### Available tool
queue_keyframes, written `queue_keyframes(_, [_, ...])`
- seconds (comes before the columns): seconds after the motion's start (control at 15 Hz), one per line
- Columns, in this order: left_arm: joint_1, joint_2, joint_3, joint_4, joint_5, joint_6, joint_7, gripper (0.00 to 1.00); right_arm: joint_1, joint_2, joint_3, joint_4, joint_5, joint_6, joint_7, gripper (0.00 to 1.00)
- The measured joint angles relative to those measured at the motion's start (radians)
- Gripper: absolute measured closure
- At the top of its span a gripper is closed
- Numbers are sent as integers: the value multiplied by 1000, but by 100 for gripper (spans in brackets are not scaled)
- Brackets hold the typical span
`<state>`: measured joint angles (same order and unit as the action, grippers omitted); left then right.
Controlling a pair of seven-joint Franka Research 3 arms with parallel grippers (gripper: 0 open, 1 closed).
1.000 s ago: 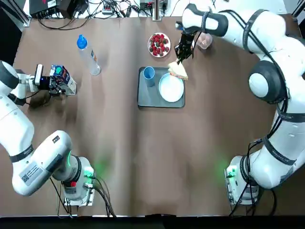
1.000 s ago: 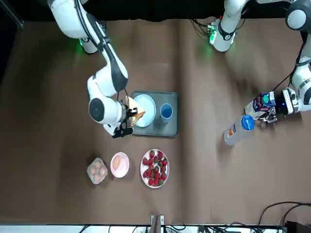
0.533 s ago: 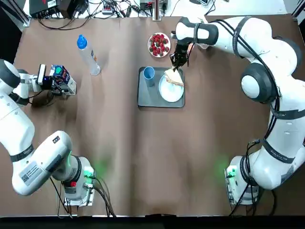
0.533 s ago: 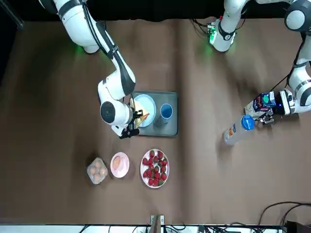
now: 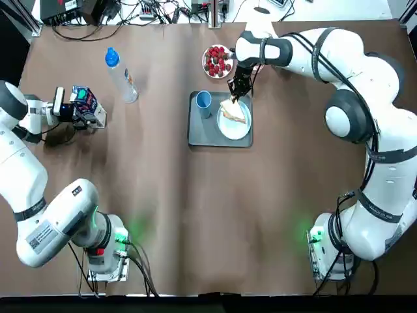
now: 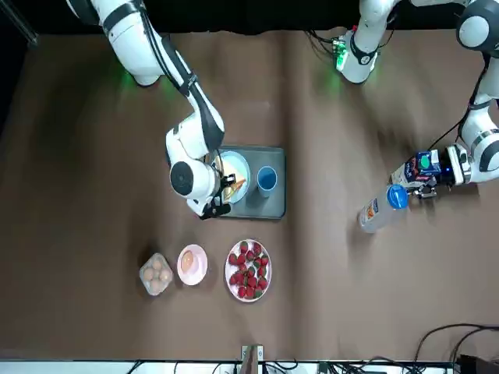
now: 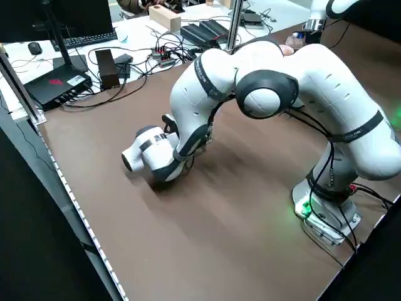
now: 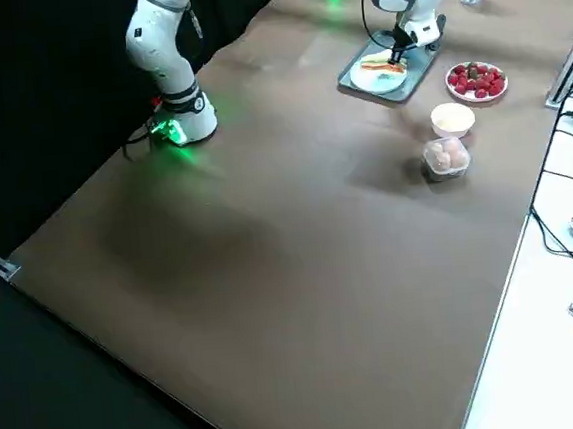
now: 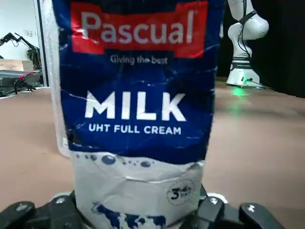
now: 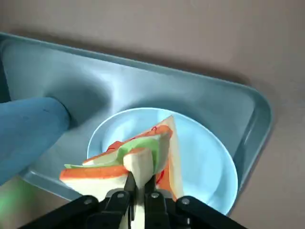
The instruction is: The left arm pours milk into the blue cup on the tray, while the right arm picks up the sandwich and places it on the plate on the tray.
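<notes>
In the top view, nearest my side, the grey tray (image 5: pixel 197 135) lies at the middle of the frame, with the plate (image 5: pixel 233 128) on its right part and the blue cup (image 5: pixel 204 100) upright on its upper left. I cannot make out what the cup has inside, and the right wrist view cuts it off at the left edge. The sandwich (image 10: pixel 114 174) is over the plate, pinched between the fingers of my right gripper (image 10: pixel 142 183); whether its underside touches the plate I cannot tell. At the left of the top view, my left gripper (image 5: pixel 79 119) is still closing on the milk (image 5: pixel 92 112) between its fingers, well apart from the tray. The left wrist view cuts off the carton's top, and in the left side view the arm hides it. A clear bottle (image 5: pixel 122 77) with a blue cap lies at the upper left of the top view, and a round dish (image 5: pixel 217 61) of strawberries sits beyond the tray. Farther off on the right, my right arm covers much of two containers that the front view shows at its lower left: a pink bowl (image 6: pixel 192 265) holding a tan oval piece, and a clear tub (image 6: pixel 156 274) of pale round things, probably eggs. Past the table, cables (image 5: pixel 146 14) tangle along the top edge, and a monitor (image 7: pixel 59 19) is cut off at the left side view's upper left.
</notes>
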<state>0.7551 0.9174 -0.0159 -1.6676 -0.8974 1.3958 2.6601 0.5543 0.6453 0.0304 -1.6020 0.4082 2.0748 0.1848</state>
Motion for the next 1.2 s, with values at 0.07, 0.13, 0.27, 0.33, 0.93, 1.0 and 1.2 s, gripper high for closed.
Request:
queue_keyframes(0.07, [0,0,0,0,-1,0,1,20,2,2,0,-1,0,0,0,90])
queue_keyframes(0.13, [0,0,0,1,-2,0,2,22,4,5,0,-2,0,0,0,90])
queue_keyframes(0.27, [0,-1,0,4,-4,0,3,30,5,12,0,-3,0,0,0,83])
queue_keyframes(0.33, [0,-2,0,5,-4,0,3,30,5,14,-2,-3,0,0,0,74])
queue_keyframes(0.93, [-1,-59,-2,24,-2,0,-36,44,-44,-28,-37,31,-2,-77,-26,32])
queue_keyframes(1.0, [-1,-79,-2,29,3,0,-51,44,-79,-52,-42,39,-12,-111,-57,32])
queue_keyframes(1.2, [-5,-161,-2,61,55,0,-139,48,-238,-182,-60,82,-170,-302,-176,26])
